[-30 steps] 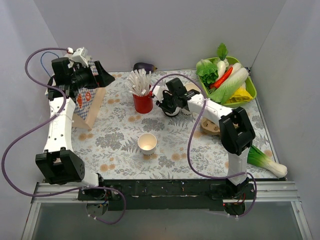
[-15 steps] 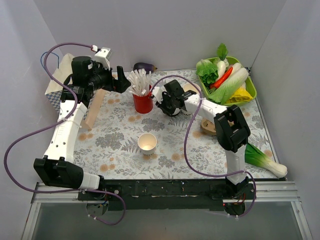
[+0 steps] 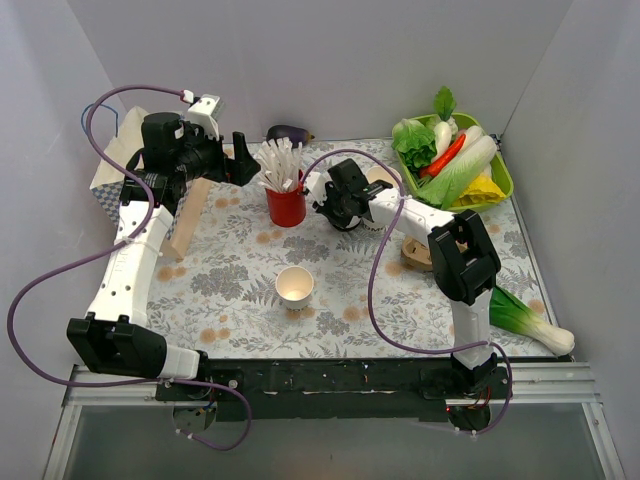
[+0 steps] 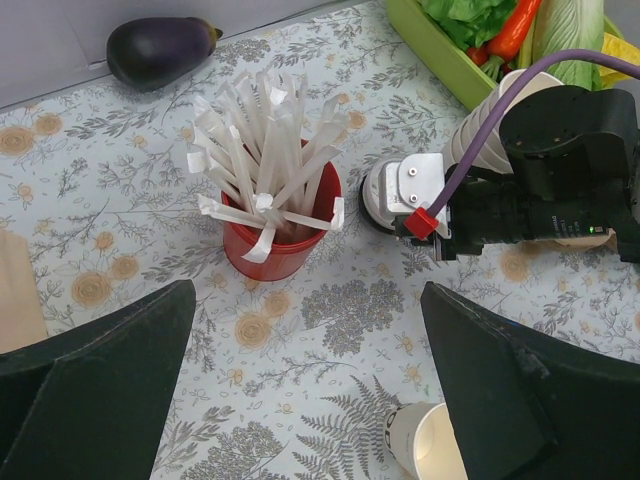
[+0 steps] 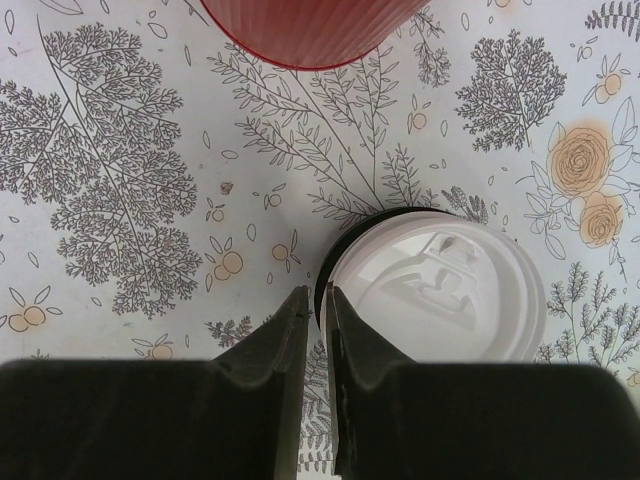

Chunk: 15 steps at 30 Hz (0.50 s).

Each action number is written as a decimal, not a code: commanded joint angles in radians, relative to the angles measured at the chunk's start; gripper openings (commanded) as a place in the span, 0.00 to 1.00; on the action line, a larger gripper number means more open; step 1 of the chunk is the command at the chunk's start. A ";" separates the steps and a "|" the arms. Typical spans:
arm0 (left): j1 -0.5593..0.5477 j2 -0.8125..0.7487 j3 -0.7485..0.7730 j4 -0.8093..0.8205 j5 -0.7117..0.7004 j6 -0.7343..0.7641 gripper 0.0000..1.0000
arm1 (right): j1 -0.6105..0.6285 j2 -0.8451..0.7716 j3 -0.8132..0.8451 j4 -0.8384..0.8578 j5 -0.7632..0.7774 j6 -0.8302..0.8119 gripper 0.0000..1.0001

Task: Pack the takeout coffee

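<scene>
A low stack of round white lids stands on the flowered cloth just right of the red cup of white sticks point(image 3: 286, 200). It also shows in the left wrist view point(image 4: 382, 200). My right gripper point(image 5: 322, 295) hangs right over it with the jaws shut to a thin slit. Its tips are at the stack's left edge. In the top view the right gripper point(image 3: 335, 205) hides most of that stack. My left gripper point(image 3: 240, 162) is wide open and empty, held high to the left of the red cup point(image 4: 275, 235).
A lidless paper cup point(image 3: 294, 285) stands mid-table. A paper bag point(image 3: 110, 175) and a brown board point(image 3: 190, 215) are at back left. An eggplant point(image 3: 290, 132) lies at the back, a green vegetable tray point(image 3: 500, 180) at back right, a leek point(image 3: 535, 322) at the right. Stacked cups point(image 4: 485, 125) lie behind the right arm.
My left gripper has swung right, from the bag to near the red cup, and then held still. My right gripper has shifted slightly back over the stack of lids.
</scene>
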State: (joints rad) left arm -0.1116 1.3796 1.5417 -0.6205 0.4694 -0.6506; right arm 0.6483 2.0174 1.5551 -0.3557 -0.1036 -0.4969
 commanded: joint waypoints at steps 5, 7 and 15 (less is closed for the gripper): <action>-0.002 -0.027 0.000 0.007 -0.005 0.014 0.98 | 0.002 0.009 0.037 0.024 0.019 0.018 0.19; -0.002 -0.027 0.003 0.008 -0.003 0.014 0.98 | 0.002 0.006 0.057 0.008 0.007 0.023 0.19; -0.002 -0.028 -0.006 0.007 0.001 0.016 0.98 | 0.001 -0.016 0.099 -0.020 0.036 0.067 0.38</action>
State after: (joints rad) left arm -0.1116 1.3796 1.5417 -0.6205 0.4694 -0.6491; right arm 0.6483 2.0178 1.6192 -0.3775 -0.0906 -0.4618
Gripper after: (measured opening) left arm 0.981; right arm 0.350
